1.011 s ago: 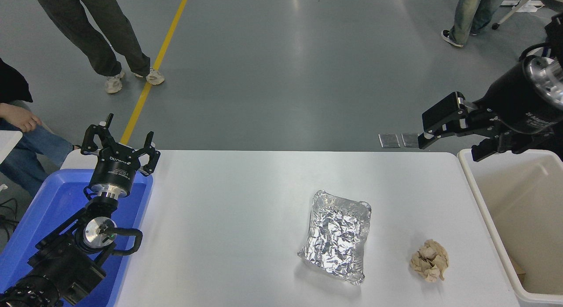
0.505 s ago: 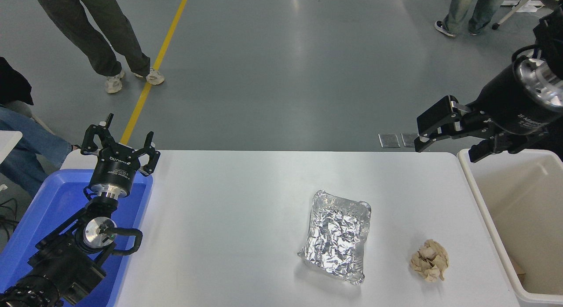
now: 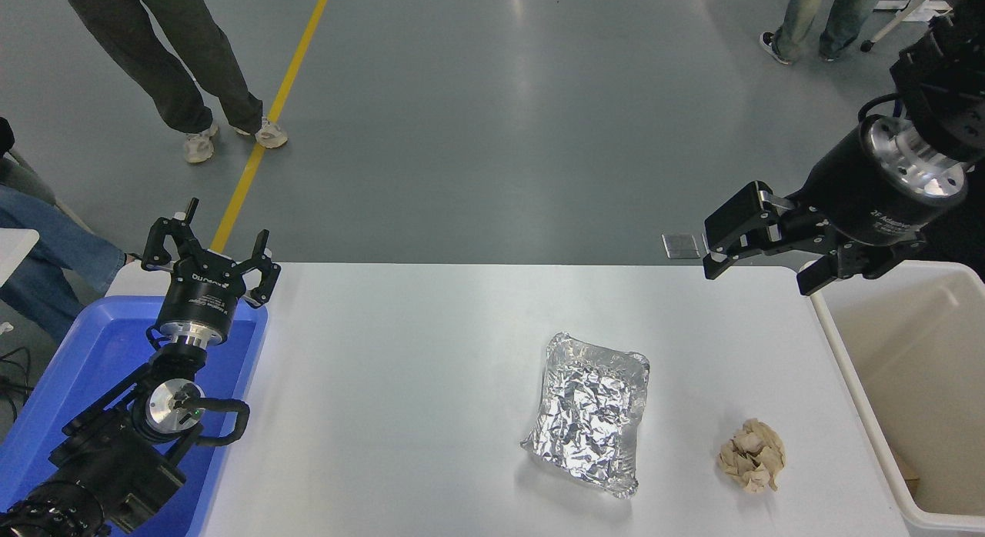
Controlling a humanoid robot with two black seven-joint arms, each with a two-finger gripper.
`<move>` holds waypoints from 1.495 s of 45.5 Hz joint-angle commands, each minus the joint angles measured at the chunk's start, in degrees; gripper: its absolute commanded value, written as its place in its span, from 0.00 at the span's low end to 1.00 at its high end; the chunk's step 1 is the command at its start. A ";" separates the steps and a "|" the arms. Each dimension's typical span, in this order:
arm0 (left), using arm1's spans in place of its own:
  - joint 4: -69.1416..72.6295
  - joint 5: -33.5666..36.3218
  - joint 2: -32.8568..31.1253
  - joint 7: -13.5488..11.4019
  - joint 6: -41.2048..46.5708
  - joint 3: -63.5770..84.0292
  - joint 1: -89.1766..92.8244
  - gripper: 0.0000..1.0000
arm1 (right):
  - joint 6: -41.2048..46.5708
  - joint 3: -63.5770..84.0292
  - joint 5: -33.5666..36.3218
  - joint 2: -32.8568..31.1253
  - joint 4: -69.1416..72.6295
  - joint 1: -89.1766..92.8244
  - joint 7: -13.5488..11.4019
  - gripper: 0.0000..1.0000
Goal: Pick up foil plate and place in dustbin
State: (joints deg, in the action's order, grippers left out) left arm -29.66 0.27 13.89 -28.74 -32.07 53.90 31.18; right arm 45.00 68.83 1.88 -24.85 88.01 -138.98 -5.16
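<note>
The foil plate (image 3: pixel 589 411), shiny, crinkled and roughly rectangular, lies on the white table (image 3: pixel 400 383) right of its middle. The cream dustbin (image 3: pixel 916 383) stands at the table's right end. My right gripper (image 3: pixel 758 277) is open and empty, up in the air over the table's far right corner, beside the dustbin's far left corner and well beyond the foil plate. My left gripper (image 3: pixel 212 248) is open and parked at the lower left, above the blue bin.
A crumpled beige paper ball (image 3: pixel 752 455) lies right of the foil plate, near the dustbin. A bright blue bin (image 3: pixel 92 368) stands at the table's left end. A person's legs (image 3: pixel 177 68) stand on the floor beyond; a seated person's leg (image 3: pixel 54 245) is at far left.
My right gripper has moved left and a little down, from over the dustbin's far edge toward the table's far right corner. The seated person's hand has left the view. The left arm has not moved.
</note>
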 commanded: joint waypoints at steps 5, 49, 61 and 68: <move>0.04 0.00 0.00 0.00 -0.01 -0.02 0.02 0.98 | 0.00 0.16 1.82 3.50 -1.44 0.20 -0.03 1.00; -0.04 0.00 0.00 0.08 -0.01 -0.02 0.02 0.98 | -30.23 -7.40 2.69 14.13 -6.54 31.48 -0.03 1.00; -0.04 0.00 0.00 0.08 -0.01 -0.02 0.02 0.98 | -36.73 -11.53 2.69 14.75 -8.12 42.47 -0.03 1.00; 0.04 0.00 0.00 0.08 -0.09 -0.02 0.02 0.98 | -42.62 -11.62 2.96 15.71 -8.12 46.52 -0.03 1.00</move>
State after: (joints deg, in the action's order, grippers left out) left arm -29.67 0.26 13.89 -28.66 -32.07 53.88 31.20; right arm 10.58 58.93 4.59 -10.35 80.36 -100.37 -5.20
